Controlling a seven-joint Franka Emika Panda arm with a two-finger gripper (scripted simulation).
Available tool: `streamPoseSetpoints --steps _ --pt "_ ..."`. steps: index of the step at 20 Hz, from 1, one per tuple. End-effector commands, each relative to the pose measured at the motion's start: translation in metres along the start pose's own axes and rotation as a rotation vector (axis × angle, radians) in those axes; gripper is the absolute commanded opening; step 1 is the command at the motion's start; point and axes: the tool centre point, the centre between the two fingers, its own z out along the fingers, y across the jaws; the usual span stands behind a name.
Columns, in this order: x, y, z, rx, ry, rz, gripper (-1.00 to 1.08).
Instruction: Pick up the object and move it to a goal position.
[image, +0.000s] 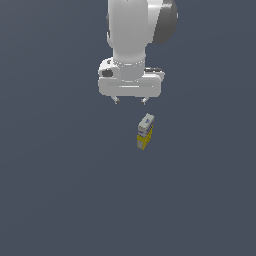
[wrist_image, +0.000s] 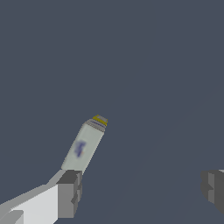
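Jaws of the white gripper (image: 130, 101) are held spread and empty above the yellow-and-white carton (image: 145, 131), which lies on the grey floor just toward the exterior view's right, apparently so a descent can straddle it.

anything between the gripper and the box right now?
Nothing visible. The gripper is open above the plain surface, and the box stands apart from it, below and toward the exterior view's right, with only bare floor between. No goal marker shows.
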Motion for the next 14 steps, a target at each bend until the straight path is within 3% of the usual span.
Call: streamPoseSetpoints --steps 1,14 --pt "0.0 -0.004 0.005 -0.003 0.001 0.026 1.0" --pt "-0.004 -0.039 0.049 -0.018 0.012 0.242 1.0"
